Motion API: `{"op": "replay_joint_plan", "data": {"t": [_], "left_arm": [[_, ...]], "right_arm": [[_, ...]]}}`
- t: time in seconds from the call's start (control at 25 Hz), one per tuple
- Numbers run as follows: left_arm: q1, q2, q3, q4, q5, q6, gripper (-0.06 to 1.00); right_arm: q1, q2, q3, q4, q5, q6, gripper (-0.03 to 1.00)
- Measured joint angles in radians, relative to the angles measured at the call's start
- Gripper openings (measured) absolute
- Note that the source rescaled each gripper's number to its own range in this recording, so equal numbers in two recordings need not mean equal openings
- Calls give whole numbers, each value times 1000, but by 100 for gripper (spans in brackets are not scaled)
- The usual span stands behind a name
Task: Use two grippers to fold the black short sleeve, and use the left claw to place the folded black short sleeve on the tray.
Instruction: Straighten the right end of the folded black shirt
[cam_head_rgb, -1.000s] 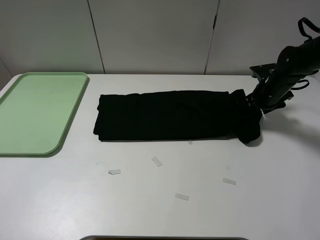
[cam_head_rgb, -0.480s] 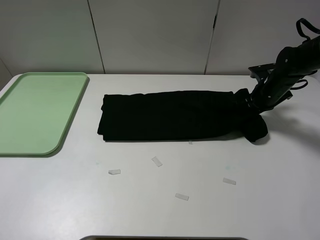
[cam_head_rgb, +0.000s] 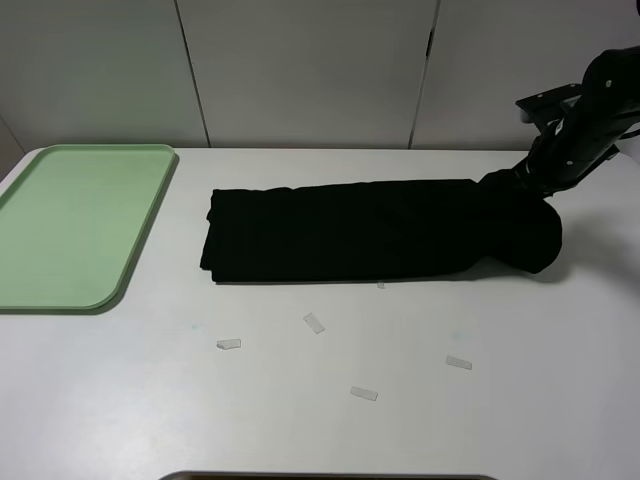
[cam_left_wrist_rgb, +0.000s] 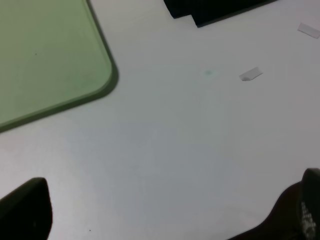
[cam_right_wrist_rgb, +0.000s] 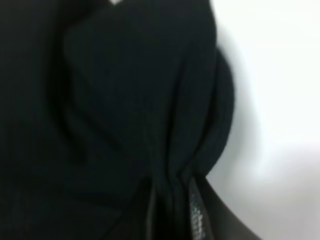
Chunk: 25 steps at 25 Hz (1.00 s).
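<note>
The black short sleeve (cam_head_rgb: 370, 230) lies as a long folded strip across the middle of the white table. My right gripper (cam_head_rgb: 520, 178) is shut on its right end and holds that end raised, so the cloth bulges there. The right wrist view is filled with bunched black cloth (cam_right_wrist_rgb: 125, 100) pinched at the fingers. The light-green tray (cam_head_rgb: 70, 225) lies at the far left, apart from the shirt. My left gripper (cam_left_wrist_rgb: 160, 220) is out of the high view. In its wrist view the fingertips (cam_left_wrist_rgb: 25, 210) stand wide apart, open and empty, above bare table near the tray's corner (cam_left_wrist_rgb: 45, 55) and a shirt corner (cam_left_wrist_rgb: 215, 10).
Several small pale tape scraps lie on the table in front of the shirt, such as one (cam_head_rgb: 314, 322), another (cam_head_rgb: 229, 344) and a third (cam_head_rgb: 364, 393). A pale panelled wall stands behind the table. A dark edge shows at the table's front (cam_head_rgb: 330, 477).
My right gripper has moved right and up with the shirt's end. The whole shirt slid a little to the right, and its right end lifted and rounded out.
</note>
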<state>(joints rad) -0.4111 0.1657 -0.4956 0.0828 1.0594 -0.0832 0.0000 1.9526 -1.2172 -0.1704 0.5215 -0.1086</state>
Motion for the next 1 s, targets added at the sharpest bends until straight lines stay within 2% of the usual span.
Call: {"op": "replay_joint_plan", "data": {"t": [0.28, 0.72, 0.76, 0.88, 0.96, 1.0], "left_arm": [[0, 0, 0, 0, -1, 0, 98], [0, 0, 0, 0, -1, 0, 98], [0, 0, 0, 0, -1, 0, 98], [0, 0, 0, 0, -1, 0, 98], [0, 0, 0, 0, -1, 0, 98], [0, 0, 0, 0, -1, 0, 98]], "right_arm": [[-17, -33, -43, -49, 79, 0, 13], [-54, 13, -60, -65, 101, 15, 14], [-54, 15, -60, -70, 102, 26, 19], [-55, 15, -63, -96, 116, 50, 54], [-55, 15, -64, -113, 124, 53, 81], [-55, 15, -64, -122, 131, 57, 89]]}}
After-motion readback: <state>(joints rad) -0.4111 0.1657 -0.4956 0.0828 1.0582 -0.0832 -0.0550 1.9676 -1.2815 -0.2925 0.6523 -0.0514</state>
